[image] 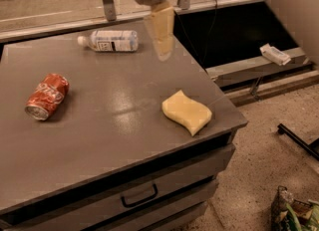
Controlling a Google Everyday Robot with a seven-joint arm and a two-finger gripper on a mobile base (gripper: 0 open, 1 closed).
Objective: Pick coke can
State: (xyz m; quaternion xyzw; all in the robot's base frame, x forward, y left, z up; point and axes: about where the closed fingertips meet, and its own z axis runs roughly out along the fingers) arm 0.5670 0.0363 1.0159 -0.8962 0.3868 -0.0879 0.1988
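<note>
The coke can (47, 96), red with white script and a silver end, lies on its side near the left edge of the grey cabinet top (114, 120). My gripper (162, 38) hangs from the top of the camera view over the back right part of the top, far to the right of the can and above it. It holds nothing that I can see.
A clear plastic bottle (108, 41) with a white label lies on its side at the back. A yellow sponge (186, 111) lies near the front right corner. The cabinet has drawers (139, 195) in front. A basket (296, 215) sits on the floor at lower right.
</note>
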